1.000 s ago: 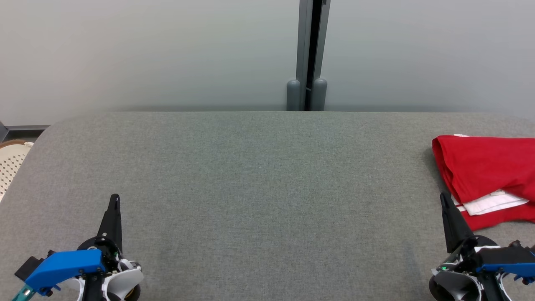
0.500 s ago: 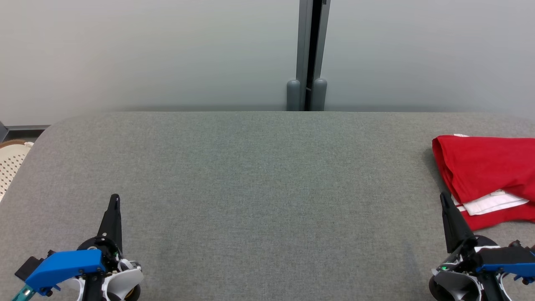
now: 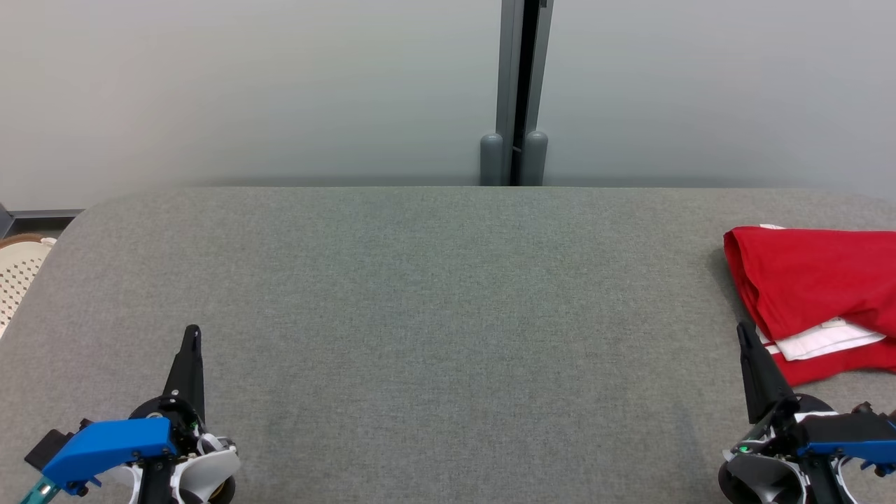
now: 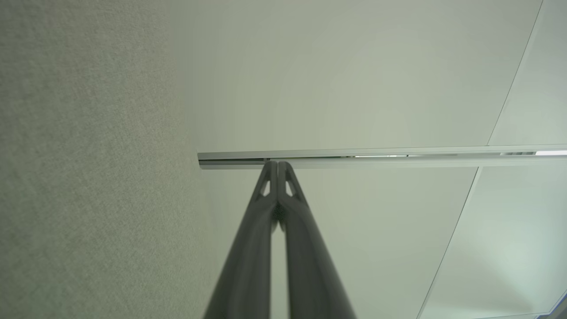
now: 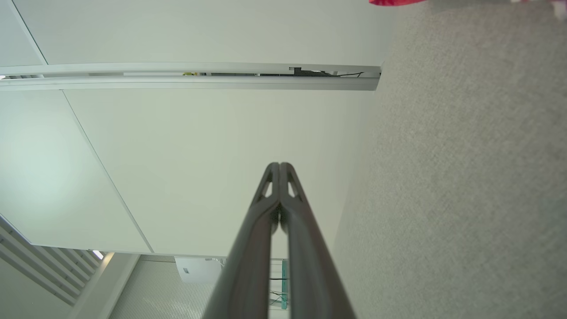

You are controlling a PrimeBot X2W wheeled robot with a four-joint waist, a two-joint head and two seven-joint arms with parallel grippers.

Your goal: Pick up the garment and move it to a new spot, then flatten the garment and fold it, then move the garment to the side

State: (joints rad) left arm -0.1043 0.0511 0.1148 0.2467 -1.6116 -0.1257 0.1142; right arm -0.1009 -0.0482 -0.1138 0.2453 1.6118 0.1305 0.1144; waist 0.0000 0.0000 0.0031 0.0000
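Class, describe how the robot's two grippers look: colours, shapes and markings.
Left gripper: long dark tapering fingers on a white housing with a blue cover. Right gripper: the same, plus a small green light. Each finger has a triangular cut-out near its tip.

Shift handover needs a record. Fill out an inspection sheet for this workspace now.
Surface: grey fabric tabletop, smooth.
Job's things: red garment, loosely folded with white showing, at the table's right end, partly out of frame.
Clutter: nothing seen.
Grippers: left gripper shut, holding nothing; right gripper shut, holding nothing, close to the garment, contact unclear.
Cables: thin dark cable at the wall rail's end.
Surroundings: pale wall panels, grey post, cream perforated object beyond the left end.
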